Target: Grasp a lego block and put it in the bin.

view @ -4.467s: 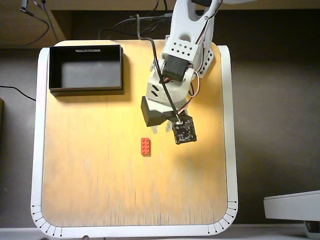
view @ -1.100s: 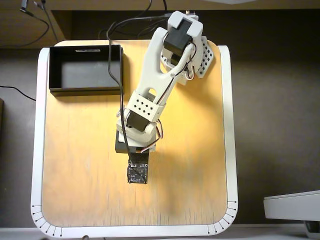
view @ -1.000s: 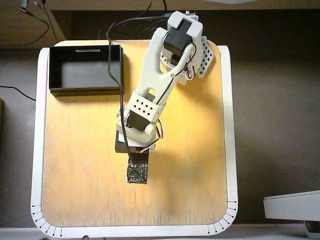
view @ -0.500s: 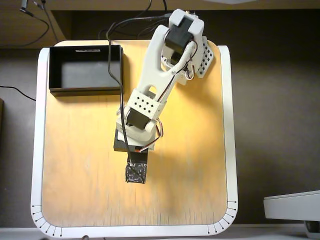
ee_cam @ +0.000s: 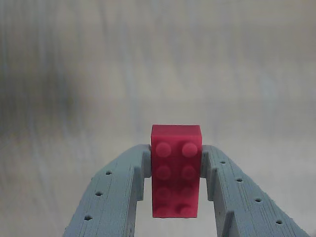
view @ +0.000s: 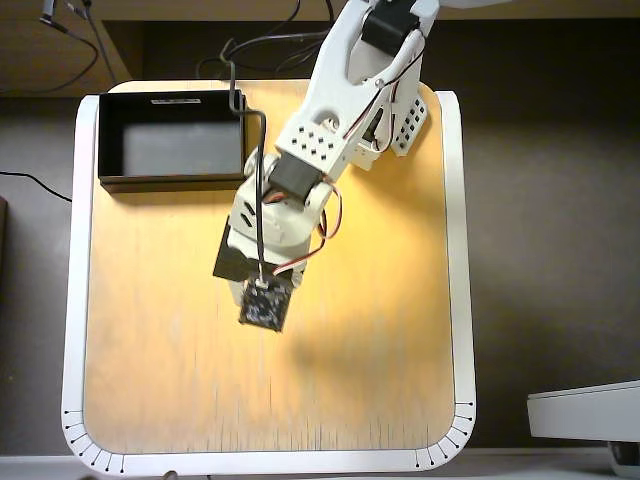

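Lego block [ee_cam: 176, 170] sitting between two grey fingers [ee_cam: 116, 195], squeezed on long sides. Gripper [ee_cam: 176, 197] pinching it tight. Block looking small, light, hard, maybe slippery; long flat sides good for holding. Bin [view: 172, 140] waiting at 10 o'clock of arm in overhead view. Arm hiding block there.

lego block [ee_cam: 176, 170] hidden overhead, tabletop blurred

White arm [view: 330, 120], black cable [view: 260, 190], grey dimpled fingers [ee_cam: 113, 192].
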Tool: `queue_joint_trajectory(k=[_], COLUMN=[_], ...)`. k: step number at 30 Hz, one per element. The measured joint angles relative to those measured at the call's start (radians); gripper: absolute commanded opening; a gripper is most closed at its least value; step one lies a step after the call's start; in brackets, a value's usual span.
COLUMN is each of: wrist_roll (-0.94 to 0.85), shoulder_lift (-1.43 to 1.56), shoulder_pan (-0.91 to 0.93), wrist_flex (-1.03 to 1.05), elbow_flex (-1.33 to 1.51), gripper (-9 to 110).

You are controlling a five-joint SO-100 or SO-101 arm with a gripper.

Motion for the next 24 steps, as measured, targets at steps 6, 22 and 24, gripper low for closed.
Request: queue_joint_trajectory(k=[6, 22, 24], wrist_roll=[0.02, 0.035, 0.035], shoulder_lift=[0.158, 0.319, 0.319], shoulder_pan=[0.138, 0.739, 0.81], wrist_flex=[0.063, 0.127, 0.135], elbow_flex=[0.0, 0.0, 0.0], gripper=[0, 0, 0])
